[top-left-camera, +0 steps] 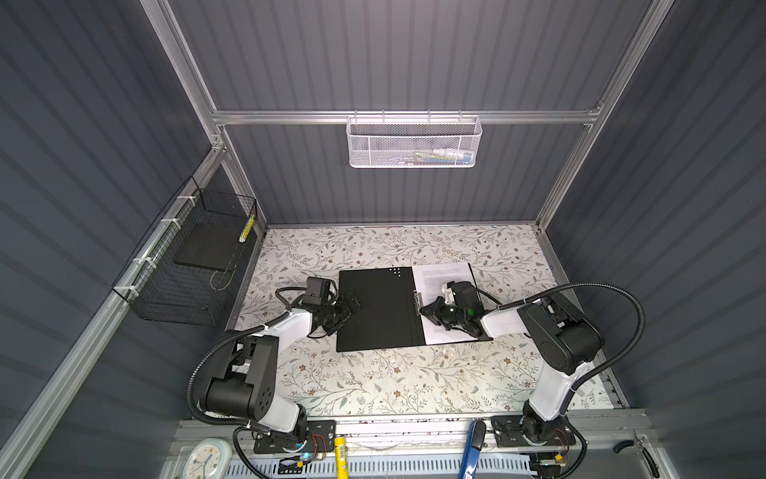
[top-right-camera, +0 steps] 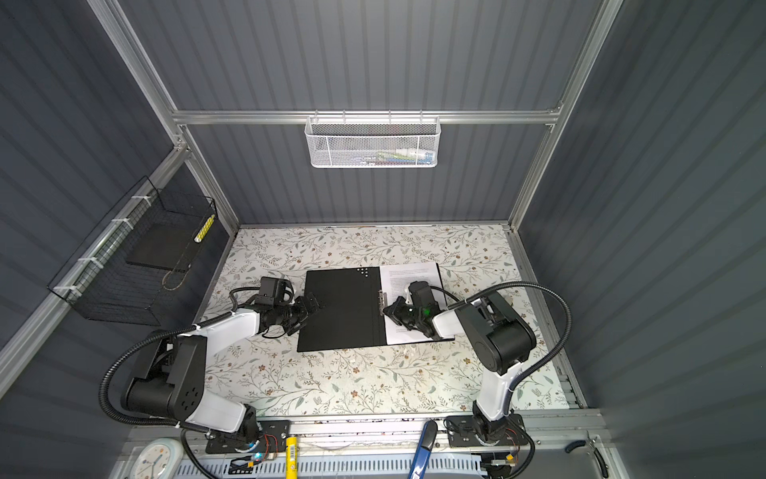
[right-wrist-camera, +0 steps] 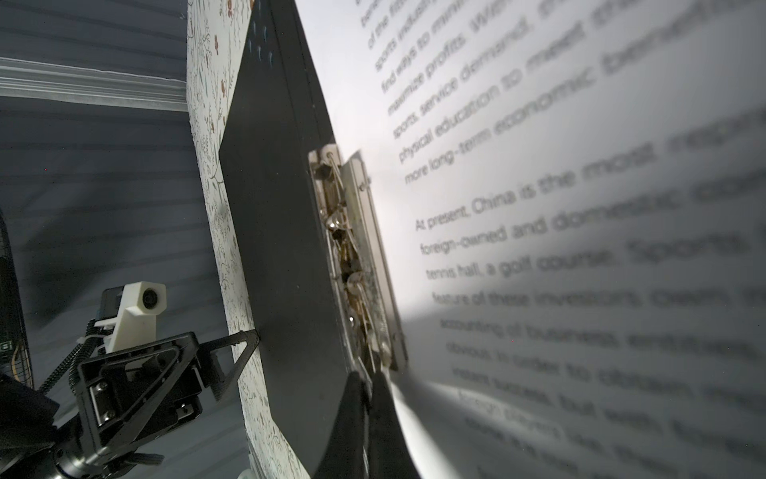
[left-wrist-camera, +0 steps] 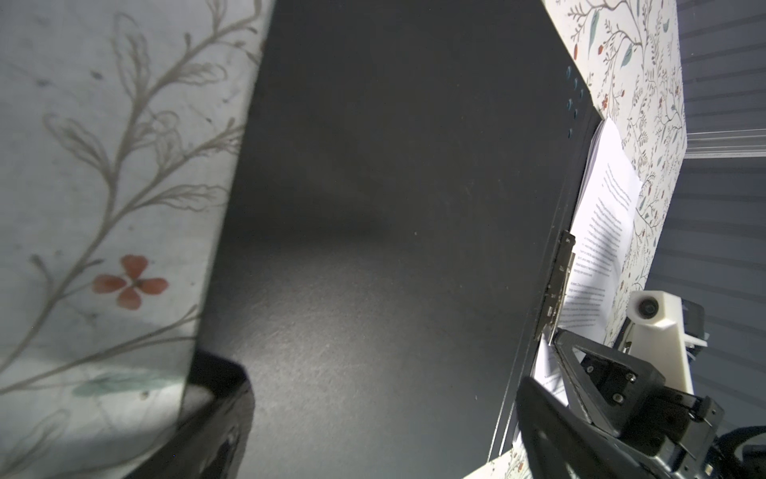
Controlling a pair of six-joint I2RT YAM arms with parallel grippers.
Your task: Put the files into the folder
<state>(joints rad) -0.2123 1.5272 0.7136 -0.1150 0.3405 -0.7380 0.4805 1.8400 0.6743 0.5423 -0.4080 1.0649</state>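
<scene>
Files (top-left-camera: 444, 275) in open folder (top-left-camera: 373, 315) under right hand (top-left-camera: 425, 310), closed | left hand (top-left-camera: 353, 305) open at folder's edge

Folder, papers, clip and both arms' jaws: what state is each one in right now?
Folder: open, lying flat, black inside up.
Papers: lying on the folder's right half, beside the clip.
Clip: on the spine; clamped or not, cannot tell.
Left gripper: jaws open, at the folder's left edge.
Right gripper: jaws shut, tip at the clip, pinching its end.
</scene>
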